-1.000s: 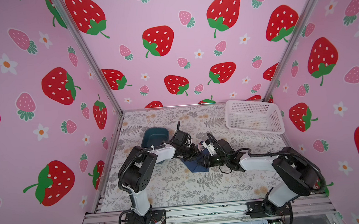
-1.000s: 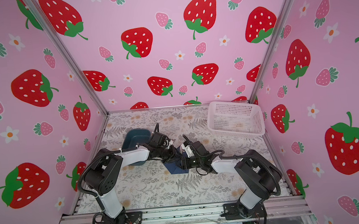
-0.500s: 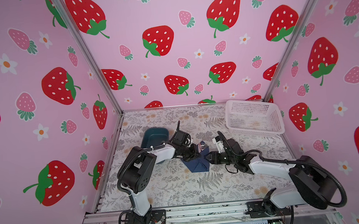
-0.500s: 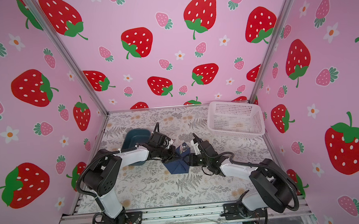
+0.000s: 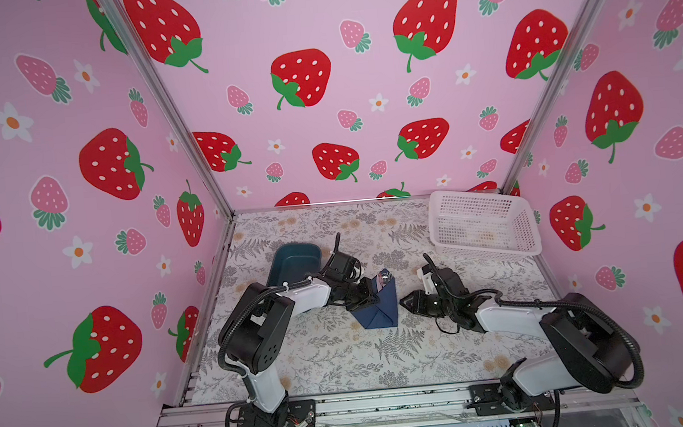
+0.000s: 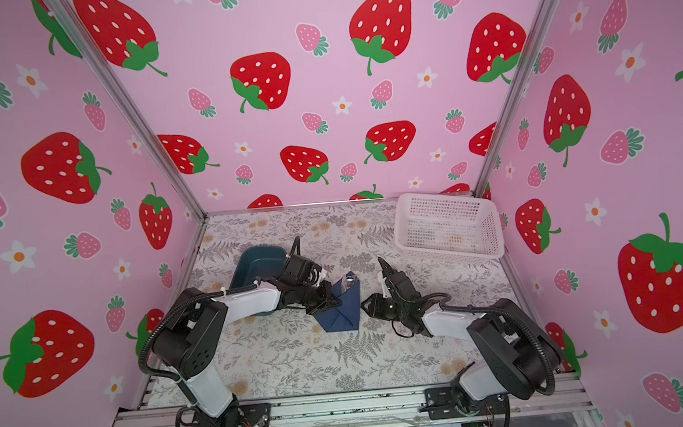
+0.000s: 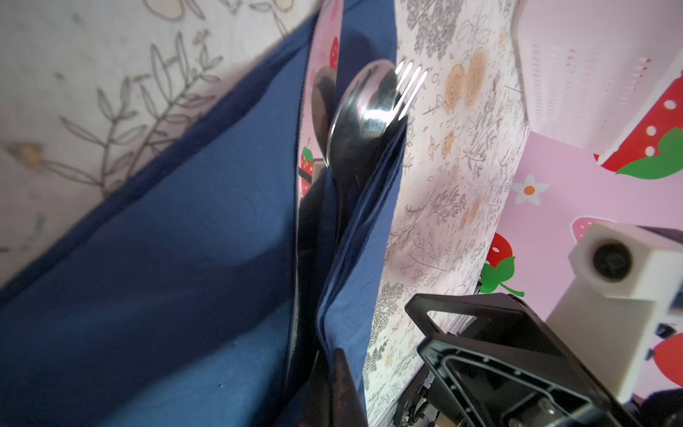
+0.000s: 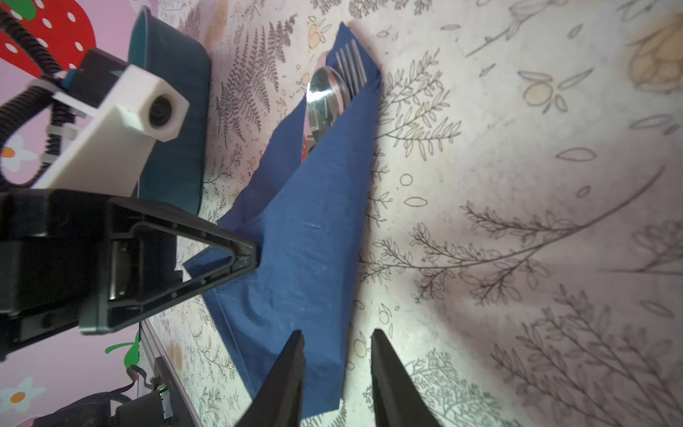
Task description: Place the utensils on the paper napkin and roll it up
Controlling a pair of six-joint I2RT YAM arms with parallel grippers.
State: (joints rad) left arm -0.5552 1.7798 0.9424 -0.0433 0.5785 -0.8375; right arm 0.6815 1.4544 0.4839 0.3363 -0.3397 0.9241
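The dark navy paper napkin (image 5: 379, 316) (image 6: 342, 318) lies mid-table, folded into a cone-like wrap around the utensils (image 5: 386, 278) (image 6: 351, 281). A shiny spoon (image 7: 364, 111) (image 8: 325, 92) and fork tines (image 7: 410, 85) (image 8: 351, 63) stick out of its far end; their handles are hidden in the fold. My left gripper (image 5: 373, 297) (image 6: 334, 302) is shut on the napkin's (image 7: 166, 277) left flap. My right gripper (image 5: 403, 301) (image 8: 337, 334) hovers open just right of the napkin (image 8: 314, 240), holding nothing.
A dark teal tub (image 5: 293, 262) (image 6: 258, 262) sits behind the left arm. A white mesh basket (image 5: 482, 224) (image 6: 447, 227) stands at the back right corner. Pink strawberry walls close in three sides of the floral table.
My right gripper has pulled back to the right, off the napkin, and its jaws have narrowed. My left gripper has shut on the napkin's flap.
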